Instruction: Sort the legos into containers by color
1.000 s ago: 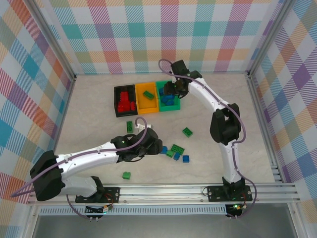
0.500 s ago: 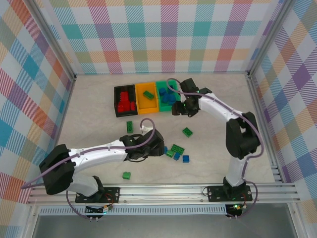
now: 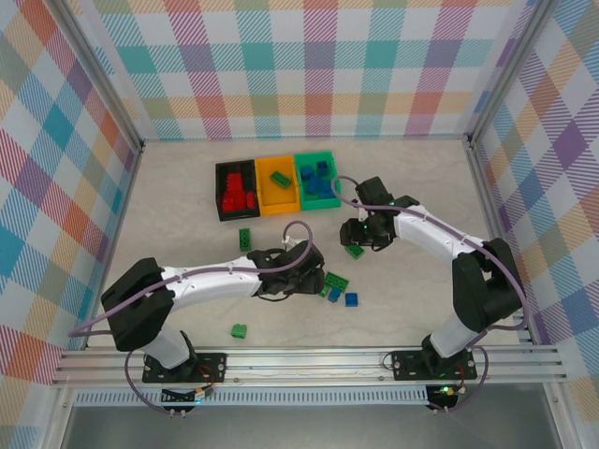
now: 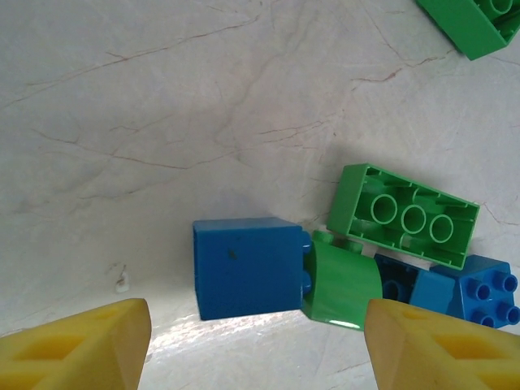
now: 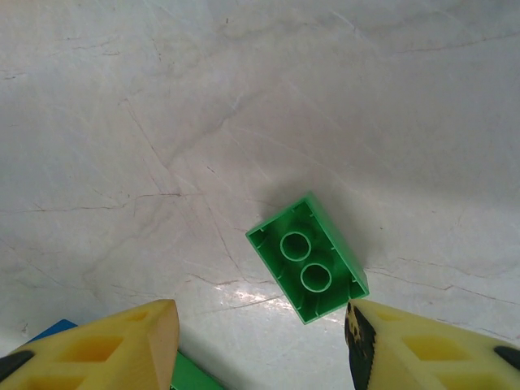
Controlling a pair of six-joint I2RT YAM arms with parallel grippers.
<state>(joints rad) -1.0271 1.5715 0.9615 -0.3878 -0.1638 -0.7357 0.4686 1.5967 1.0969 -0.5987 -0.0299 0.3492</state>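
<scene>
The upside-down green brick (image 5: 309,258) lies slanted just ahead of the right gripper (image 5: 256,329), which is open and empty.

Both arms bent inward, jaws parted, empty

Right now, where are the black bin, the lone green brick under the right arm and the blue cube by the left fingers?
black bin (image 3: 220,192), top view, left wall.
lone green brick (image 5: 307,268), right wrist view, hollow underside.
blue cube (image 4: 250,266), left wrist view, smooth side face.
</scene>
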